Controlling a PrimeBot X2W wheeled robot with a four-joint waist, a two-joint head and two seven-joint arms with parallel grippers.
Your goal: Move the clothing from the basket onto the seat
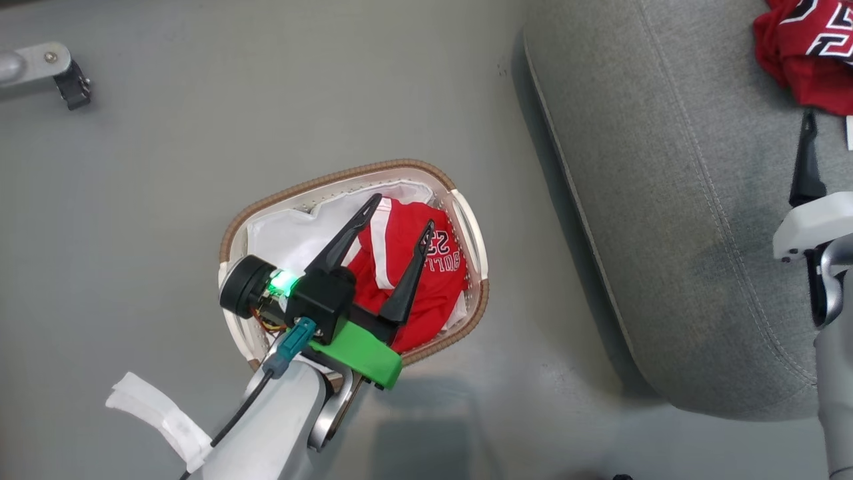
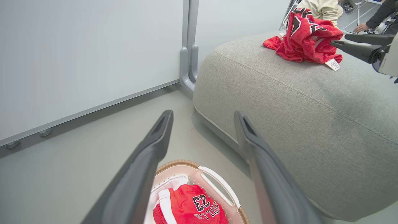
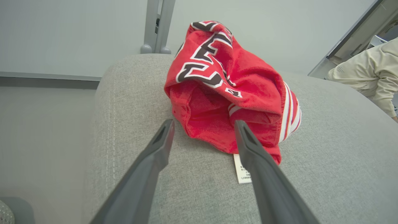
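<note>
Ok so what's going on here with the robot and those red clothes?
The basket stands beside the grey seat. One red garment lies crumpled on the seat, and the right gripper is open beside it, gripping nothing. The other garment is in the basket on the floor, with the left gripper hovering open above it, not gripping.

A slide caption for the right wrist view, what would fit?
Open right gripper facing a red garment on the grey seat.
</note>
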